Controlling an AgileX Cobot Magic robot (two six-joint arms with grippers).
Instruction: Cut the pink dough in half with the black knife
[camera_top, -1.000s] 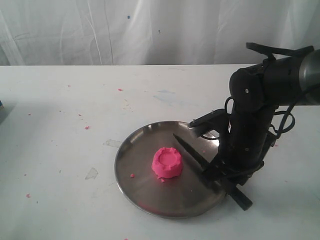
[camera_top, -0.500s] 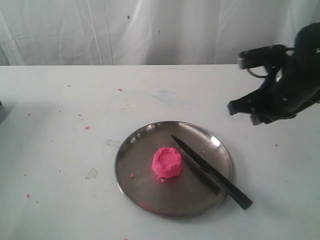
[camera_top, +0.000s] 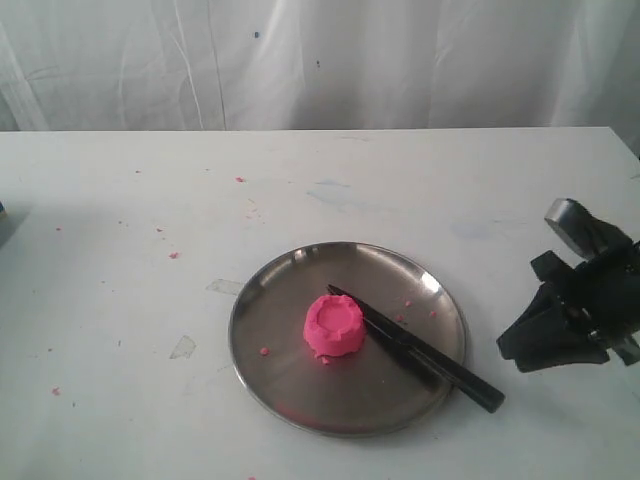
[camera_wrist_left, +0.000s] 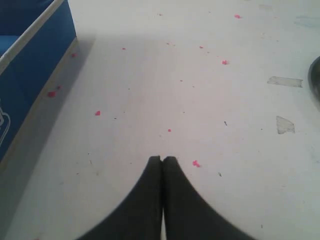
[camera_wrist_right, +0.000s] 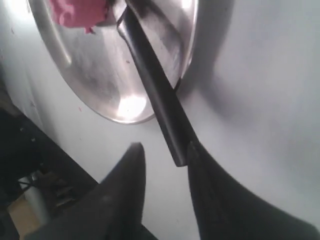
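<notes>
Pink crumbs (camera_top: 173, 255) dot the white table (camera_top: 400, 170). Left gripper (camera_wrist_left: 162, 161): 2 fingers pressed together, holding nothing, over the table near a blue box (camera_wrist_left: 30, 75). Steel plate (camera_top: 243, 340), centre, carries the pink dough (camera_top: 335, 326), 1 whole round puck. The black knife (camera_top: 415, 348) lies with its blade against the dough's right side, handle overhanging the near-right rim. Right gripper (camera_wrist_right: 164, 146): jaws apart, gripping nothing, just right of the handle

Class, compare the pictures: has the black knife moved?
Yes. The black knife has swung its tip toward the pink dough, closing the gap; its handle end stays beyond the steel plate.
</notes>
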